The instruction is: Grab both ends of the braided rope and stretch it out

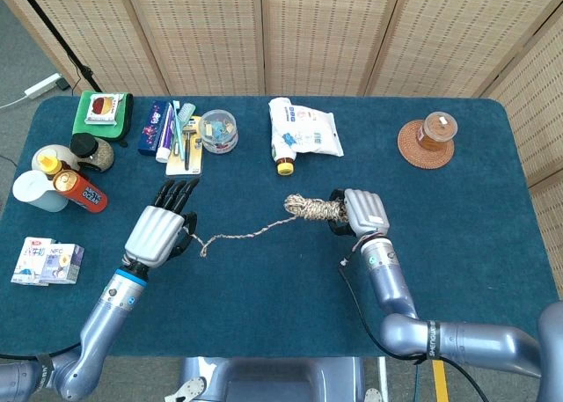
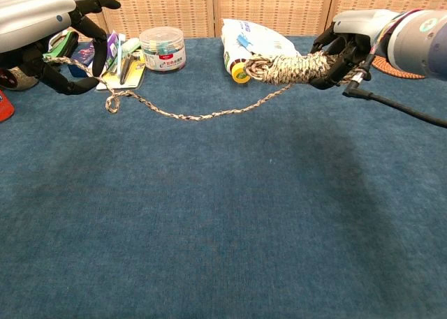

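Braided rope: speckled tan/white cord, sagging strand above the blue felt surface. Right hand has its fingers wrapped round the thick coiled bundle, lifted off the surface. Left hand holds the thin free end in curled fingers; a small loop hangs just below.

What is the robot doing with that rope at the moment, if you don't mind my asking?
It is stretching out a braided rope between its two hands. The left hand holds the loose end near the toiletries, and the right hand grips the coiled bundle, lifted off the blue table. Most of the rope is still wound up in that bundle, and the free stretch between the hands sags in the air above the cloth, so it is not pulled straight yet.
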Controlling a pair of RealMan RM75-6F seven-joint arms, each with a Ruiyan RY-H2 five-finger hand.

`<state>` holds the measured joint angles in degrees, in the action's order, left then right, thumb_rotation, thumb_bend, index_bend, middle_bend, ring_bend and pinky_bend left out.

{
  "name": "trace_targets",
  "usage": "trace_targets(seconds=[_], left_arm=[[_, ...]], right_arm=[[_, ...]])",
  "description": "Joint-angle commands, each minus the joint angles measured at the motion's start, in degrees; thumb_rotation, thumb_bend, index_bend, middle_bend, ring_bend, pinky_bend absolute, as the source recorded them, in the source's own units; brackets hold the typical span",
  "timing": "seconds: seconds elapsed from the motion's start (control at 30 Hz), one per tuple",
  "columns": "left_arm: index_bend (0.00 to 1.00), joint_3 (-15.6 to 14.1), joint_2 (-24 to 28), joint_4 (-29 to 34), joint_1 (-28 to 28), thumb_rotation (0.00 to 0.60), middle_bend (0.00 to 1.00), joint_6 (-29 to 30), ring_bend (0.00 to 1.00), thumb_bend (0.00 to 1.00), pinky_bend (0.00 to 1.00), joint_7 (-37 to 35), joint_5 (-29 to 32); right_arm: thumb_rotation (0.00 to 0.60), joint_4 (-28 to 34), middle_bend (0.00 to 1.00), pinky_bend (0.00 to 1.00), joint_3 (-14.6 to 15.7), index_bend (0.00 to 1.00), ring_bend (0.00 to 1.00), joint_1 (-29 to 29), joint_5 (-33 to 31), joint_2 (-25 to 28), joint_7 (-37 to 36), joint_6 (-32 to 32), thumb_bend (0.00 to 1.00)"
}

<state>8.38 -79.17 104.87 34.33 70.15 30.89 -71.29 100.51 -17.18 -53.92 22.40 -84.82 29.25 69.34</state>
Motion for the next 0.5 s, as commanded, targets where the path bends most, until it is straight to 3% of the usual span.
trace_targets(seconds=[0.03,0.5], left_arm=[[0.63,0.52,0.23,0.81,0.44,0.6,0.0,-0.16,0.0,0.37,0.0,0.56,0.13],[0.63,4.54,-1.86,4.51,4.65,0.6,0.0,-3.59,0.0,0.37,0.0,-0.27,3.64]], right_arm=[[0.6,-2.08,0.72,0.79,-1.97,0.65,0.57,-2.44,-4.03,-3.39,4.26,3.63,1.0],[0.6,-10.93,0.73,0.81,-4.72,0.66,0.58,-4.14,-7.77,-10.88,10.38,7.33,1.0]])
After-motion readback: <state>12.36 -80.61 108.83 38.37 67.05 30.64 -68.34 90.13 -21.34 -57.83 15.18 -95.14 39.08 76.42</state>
